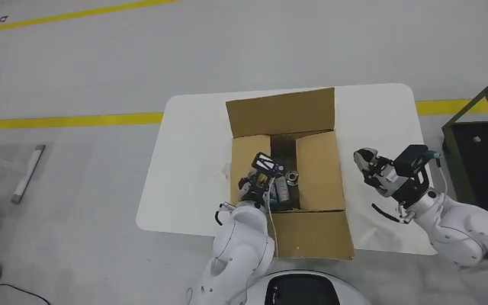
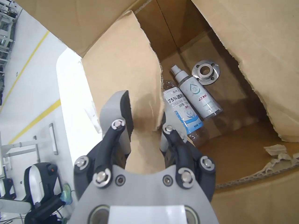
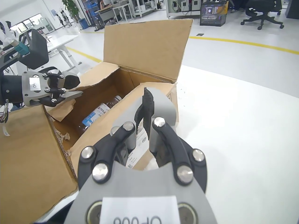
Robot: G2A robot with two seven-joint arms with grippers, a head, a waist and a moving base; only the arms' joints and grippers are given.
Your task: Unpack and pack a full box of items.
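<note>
The open cardboard box [image 1: 280, 113] stands mid-table with all flaps out. On its floor lie a blue-labelled clear bottle [image 2: 179, 110], a spray bottle [image 2: 198, 94] and a round metal flange [image 2: 205, 71]. My left gripper [image 2: 144, 108] is open at the box's left side flap [image 2: 121, 54], one finger [image 2: 121, 108] outside it and the other inside. It also appears from across the box [image 3: 76, 87] and from above [image 1: 259, 181]. My right gripper [image 3: 149, 99] is shut on nothing, beside the box's right wall above the table [image 1: 364, 164].
The white table [image 1: 191, 152] has bare surface left and right of the box. A dark green cabinet [image 1: 465, 152] stands past the table's right edge. Torn cardboard scraps [image 2: 275, 150] hang at the near inner edge of the box.
</note>
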